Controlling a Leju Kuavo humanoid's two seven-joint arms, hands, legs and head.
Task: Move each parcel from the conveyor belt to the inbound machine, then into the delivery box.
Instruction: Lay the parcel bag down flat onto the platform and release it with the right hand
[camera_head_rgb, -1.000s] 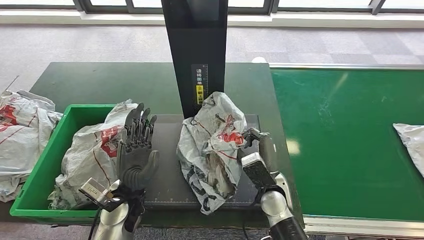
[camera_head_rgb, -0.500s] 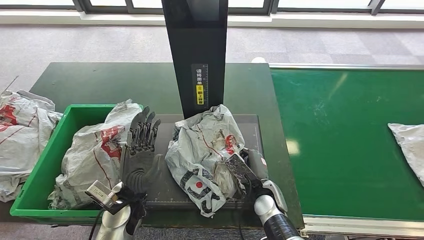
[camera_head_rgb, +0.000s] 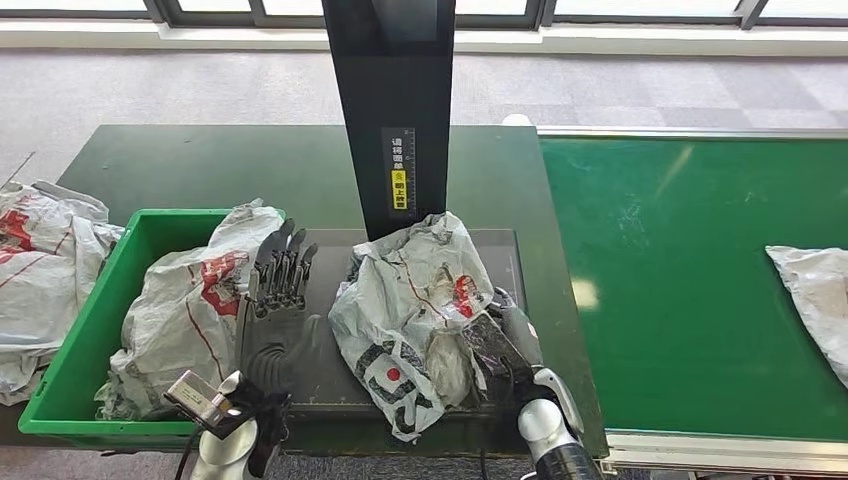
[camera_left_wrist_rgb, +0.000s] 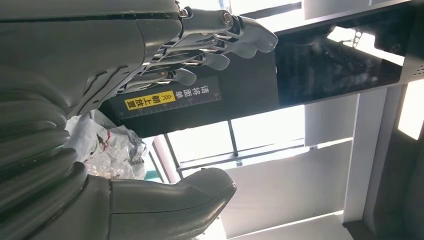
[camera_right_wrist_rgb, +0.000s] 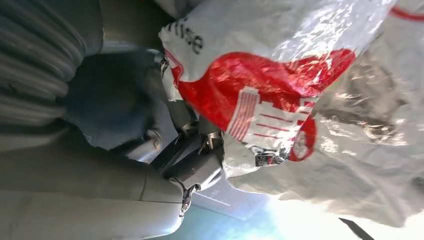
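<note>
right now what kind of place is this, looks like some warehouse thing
Most likely a parcel sorting station, perhaps a mock-up. A green conveyor belt brings plastic mailer bags, a parcel lies on the scanning platform under a black post, and a green delivery box already holds one.

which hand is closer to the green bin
Left. The left hand is raised, fingers apart, right beside the green bin; the right hand is letting go of the parcel on the far side.
</note>
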